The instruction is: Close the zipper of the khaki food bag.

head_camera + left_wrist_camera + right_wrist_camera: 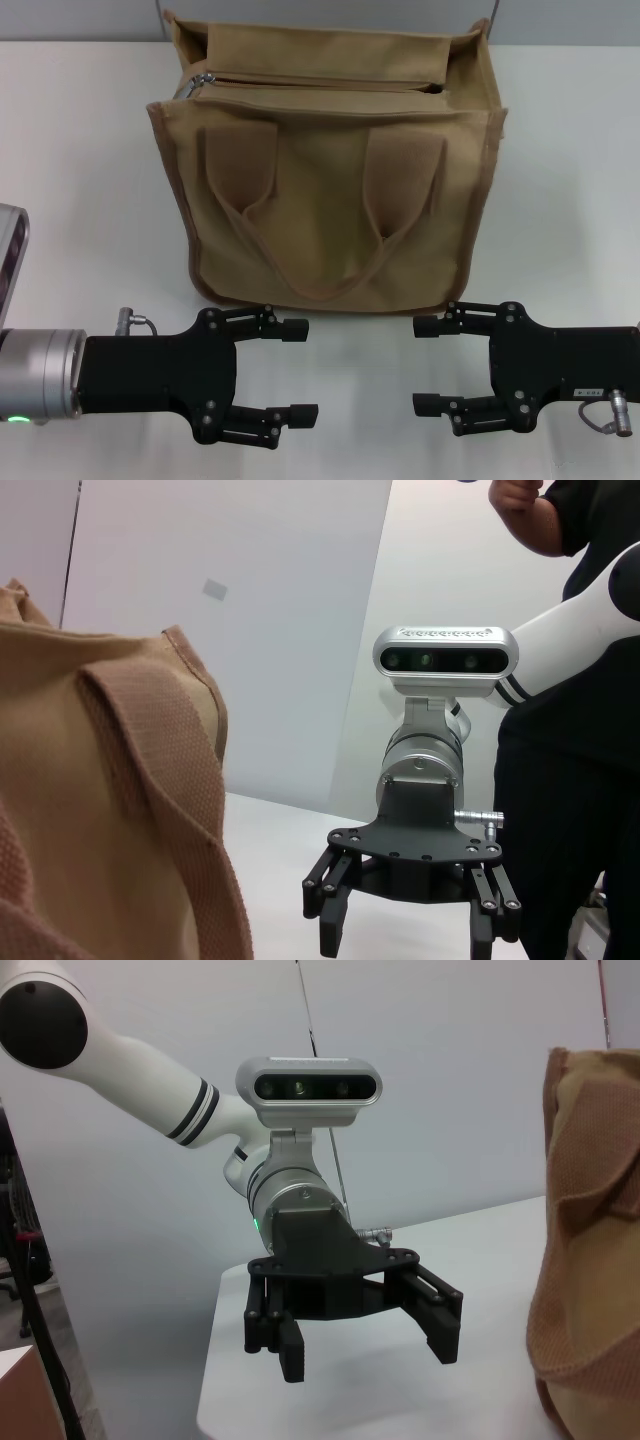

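Observation:
The khaki food bag (335,200) stands upright on the white table, with one strap handle hanging down its front. Its zipper (320,84) runs along the top and gapes open at the right end. The silver slider (193,82) sits at the left end. My left gripper (302,370) is open and empty, in front of the bag's lower left. My right gripper (428,366) is open and empty, in front of the bag's lower right. Both point toward each other. The bag's side shows in the left wrist view (90,810) and in the right wrist view (590,1250).
The white table (80,170) stretches to both sides of the bag. A person in dark clothes (570,750) stands beyond the right arm. The left wrist view shows my right gripper (405,930); the right wrist view shows my left gripper (365,1335).

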{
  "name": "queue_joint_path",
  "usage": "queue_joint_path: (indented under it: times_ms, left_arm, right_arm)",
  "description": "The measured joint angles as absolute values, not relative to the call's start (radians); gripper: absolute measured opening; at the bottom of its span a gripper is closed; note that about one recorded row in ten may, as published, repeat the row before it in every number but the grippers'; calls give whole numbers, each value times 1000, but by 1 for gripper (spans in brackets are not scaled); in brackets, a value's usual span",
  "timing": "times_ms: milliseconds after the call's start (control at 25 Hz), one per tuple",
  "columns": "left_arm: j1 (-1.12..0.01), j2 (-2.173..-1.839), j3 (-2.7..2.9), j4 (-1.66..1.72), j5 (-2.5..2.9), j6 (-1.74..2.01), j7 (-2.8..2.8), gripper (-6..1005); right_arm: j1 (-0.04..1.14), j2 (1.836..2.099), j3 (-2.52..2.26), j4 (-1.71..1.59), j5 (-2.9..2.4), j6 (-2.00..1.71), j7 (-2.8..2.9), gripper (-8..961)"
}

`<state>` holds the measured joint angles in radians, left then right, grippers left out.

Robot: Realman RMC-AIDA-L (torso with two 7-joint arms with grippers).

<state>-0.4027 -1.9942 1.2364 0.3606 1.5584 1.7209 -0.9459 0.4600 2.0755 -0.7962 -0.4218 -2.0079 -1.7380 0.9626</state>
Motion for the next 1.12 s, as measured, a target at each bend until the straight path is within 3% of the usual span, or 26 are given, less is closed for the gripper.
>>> queue_joint_path:
  times_ms: [720, 960, 1040, 1120]
  left_arm:
    - [-405, -1995, 1223, 362, 1555, 1733, -944, 844]
    - [-426, -2023, 1136, 364, 1548, 1823, -917, 843]
    - [-456, -2073, 937, 361, 1531, 1936, -860, 843]
    - [-468, -2076, 885, 339, 1479, 1949, -859, 843]
  right_arm:
    - [460, 2075, -796, -422, -2008, -1735, 965, 791]
    - [460, 2075, -793, -422, -2008, -1733, 965, 791]
    - [461, 2075, -793, -421, -2006, -1731, 965, 791]
    - [462, 2075, -794, -420, -2005, -1730, 965, 791]
